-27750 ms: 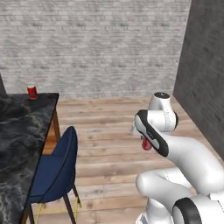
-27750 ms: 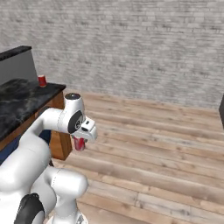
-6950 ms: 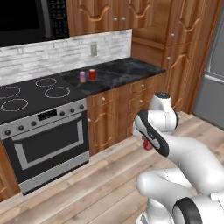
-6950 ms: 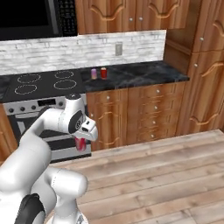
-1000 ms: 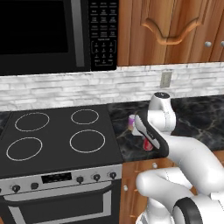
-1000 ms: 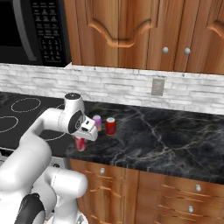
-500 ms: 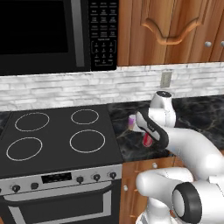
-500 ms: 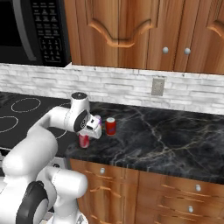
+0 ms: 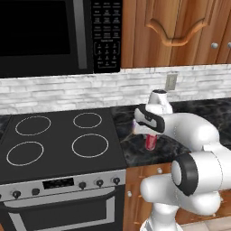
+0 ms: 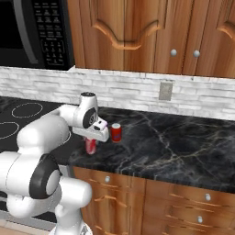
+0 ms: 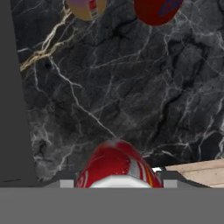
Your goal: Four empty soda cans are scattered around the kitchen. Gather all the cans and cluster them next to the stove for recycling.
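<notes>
Red soda can (image 9: 150,141) sits clamped in the gripper (image 10: 91,143) – jaws closed tight on it, upright, low over the black marbled counter (image 10: 174,142) just right of the stove (image 9: 58,144). Second red can (image 10: 116,132) stands on the counter farther back, near the held one. Hand view – pink-purple can (image 11: 85,8) beside that red can, both beyond the held can.

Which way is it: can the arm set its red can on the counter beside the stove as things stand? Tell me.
Probably yes. The gripper holds the red can low over bare black counter right of the stove, with two other cans standing farther back.
</notes>
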Controlling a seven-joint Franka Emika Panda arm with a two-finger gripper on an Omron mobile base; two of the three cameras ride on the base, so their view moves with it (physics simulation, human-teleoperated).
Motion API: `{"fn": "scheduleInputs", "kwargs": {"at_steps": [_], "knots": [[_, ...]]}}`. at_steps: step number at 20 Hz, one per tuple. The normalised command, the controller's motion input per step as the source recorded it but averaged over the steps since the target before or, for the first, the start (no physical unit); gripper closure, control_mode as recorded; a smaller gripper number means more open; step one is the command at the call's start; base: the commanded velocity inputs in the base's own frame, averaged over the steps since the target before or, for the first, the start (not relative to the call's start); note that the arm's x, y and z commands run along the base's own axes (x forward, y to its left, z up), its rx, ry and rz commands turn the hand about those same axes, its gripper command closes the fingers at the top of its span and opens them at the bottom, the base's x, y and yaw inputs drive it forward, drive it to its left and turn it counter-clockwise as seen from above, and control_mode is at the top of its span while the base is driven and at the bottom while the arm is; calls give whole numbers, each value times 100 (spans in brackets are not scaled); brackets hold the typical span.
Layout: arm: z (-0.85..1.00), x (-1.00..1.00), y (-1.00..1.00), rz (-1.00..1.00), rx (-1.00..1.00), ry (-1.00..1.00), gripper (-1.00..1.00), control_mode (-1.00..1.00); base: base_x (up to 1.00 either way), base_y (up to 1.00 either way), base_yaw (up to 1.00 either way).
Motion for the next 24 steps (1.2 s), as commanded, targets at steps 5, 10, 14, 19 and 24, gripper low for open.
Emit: {"fn": "scheduleInputs", "kwargs": {"at_steps": [5, 10, 14, 19, 24], "knots": [[-14, 29, 0, 0, -1, 2, 100, -100, 0, 0, 0], [-19, 21, 3, -1, 0, 0, 100, -100, 0, 0, 0], [-23, 15, 3, -4, 0, -3, 100, -100, 0, 0, 0], [-21, 20, 1, -3, 0, -7, 100, -100, 0, 0, 0], [-18, 17, 7, -7, 0, -10, 100, -100, 0, 0, 0]]}}
